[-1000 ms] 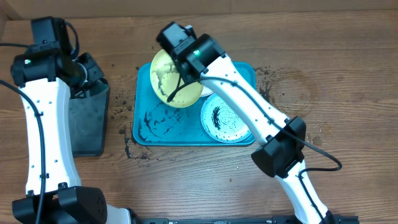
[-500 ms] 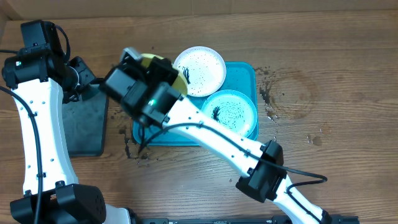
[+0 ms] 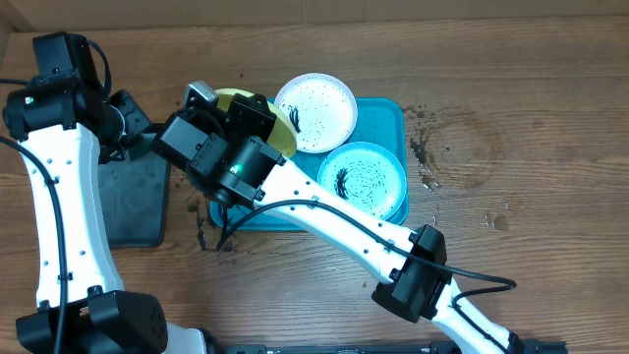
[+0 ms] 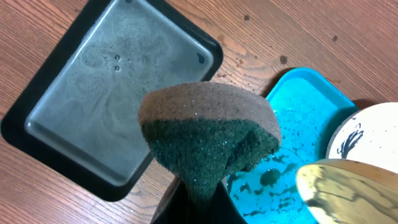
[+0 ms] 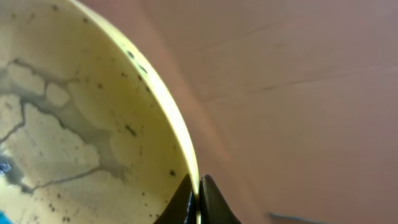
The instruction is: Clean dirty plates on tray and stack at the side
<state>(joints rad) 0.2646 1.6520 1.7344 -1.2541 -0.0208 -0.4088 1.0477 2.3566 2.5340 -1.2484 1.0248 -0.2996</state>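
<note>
Right gripper [image 5: 198,190]: fingers drawn together, clamped on the rim of the yellow-green plate [image 5: 93,143]. The right wrist view shows the two dark fingertips meeting on the thin edge, one on each face. The plate is held tilted and off its base. Its inner face carries a cracked grey film and scattered black specks. From overhead it sits at the upper left corner of the turquoise tray [image 3: 393,110], partly hidden under the right arm's wrist.

Left gripper [image 4: 191,208]: closed on a sponge [image 4: 208,134]. The sponge has a tan top layer and a dark green scouring layer, and it is pinched at its lower end so that it bulges above the fingers. In the left wrist view it stands between the grey black-rimmed tray [image 4: 118,93] and the turquoise tray, with the yellow-green plate's edge at the lower right of that view. Whether sponge and plate touch cannot be told.

White plate [image 3: 314,113]: flat, speckled black with a dark smear on its left side. It lies at the top of the turquoise tray and overhangs the upper rim.

Light blue plate [image 3: 362,179]: flat in the right part of the tray, just below the white plate, marked with black specks and a central smear.

The tray floor at left shows dark smears. The wooden surface [image 3: 511,118] carries dark specks near the tray's right edge and at its lower left corner.
</note>
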